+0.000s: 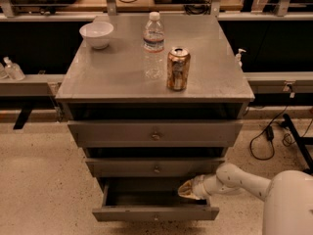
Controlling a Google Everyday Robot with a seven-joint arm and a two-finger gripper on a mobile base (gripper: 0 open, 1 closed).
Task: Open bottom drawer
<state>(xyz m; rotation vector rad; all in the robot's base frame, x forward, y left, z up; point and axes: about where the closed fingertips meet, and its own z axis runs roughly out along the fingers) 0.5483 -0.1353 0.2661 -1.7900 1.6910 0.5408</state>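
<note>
The bottom drawer (155, 213) of the grey metal cabinet stands pulled out, its plain grey inside showing and its small round knob at the front panel's middle. My gripper (185, 190) is on the end of the white arm that comes in from the right. It is over the right rear part of the open drawer, just below the middle drawer front (155, 167). The top drawer front (155, 133) is shut, as is the middle one.
On the cabinet top (112, 77) stand a white bowl (97, 34), a clear water bottle (154, 45) and a drink can (178, 68). My white arm (289, 204) fills the lower right. Black cables (266, 136) lie on the floor at the right. Grey rails run behind on both sides.
</note>
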